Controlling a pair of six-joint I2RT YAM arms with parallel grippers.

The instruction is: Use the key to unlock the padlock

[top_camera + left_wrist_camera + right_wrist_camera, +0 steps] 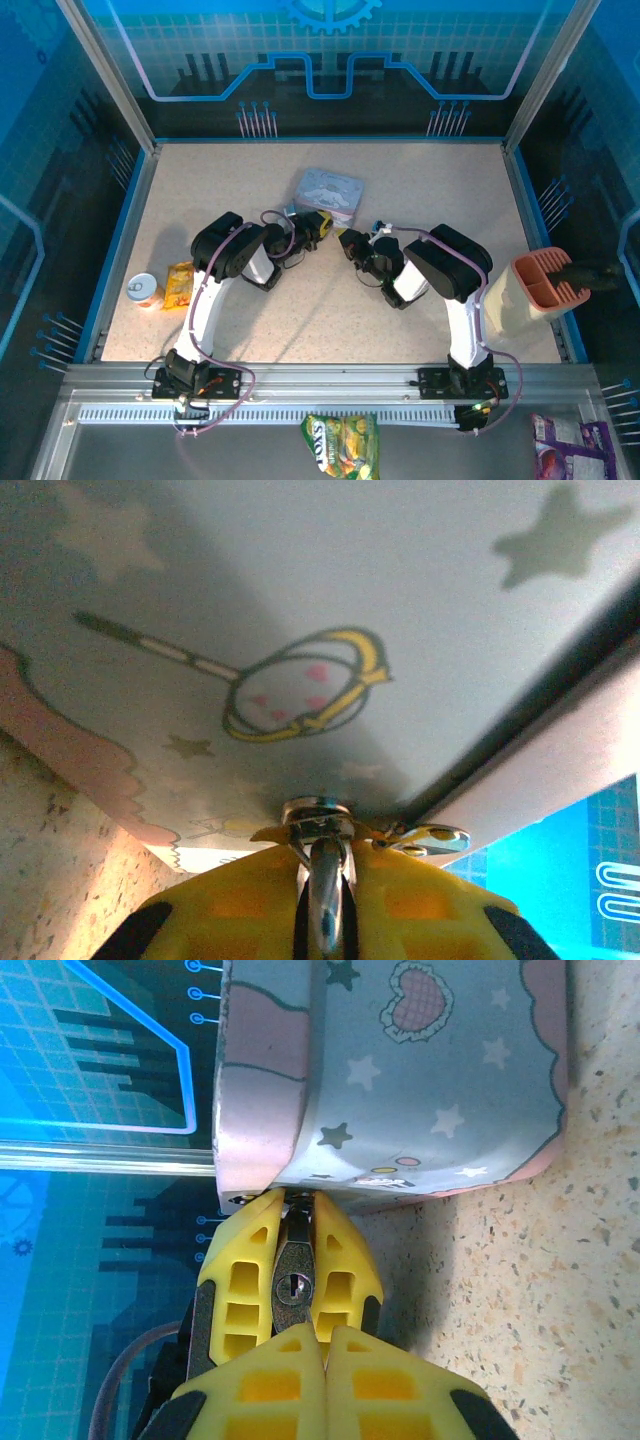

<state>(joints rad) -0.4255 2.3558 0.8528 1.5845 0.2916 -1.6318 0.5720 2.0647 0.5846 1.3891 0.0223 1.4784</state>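
Where the speckled beige table (330, 310) sits inside blue-lit walls, two arms meet beside one grey tin (330, 193); one can (145, 290) and one snack packet (178, 285) lie to the left. The right wrist view shows the left gripper clenched on the padlock (293, 1285), keyhole facing the camera, just beside the tin. The left wrist view shows the left gripper (322, 858) pinching the silver padlock (325, 900).

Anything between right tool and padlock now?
In the top view, only a short bare strip of speckled tabletop separates the right tool from the left tool, which clamps the small dark-bodied padlock; the grey rectangular tin box stands just beyond.
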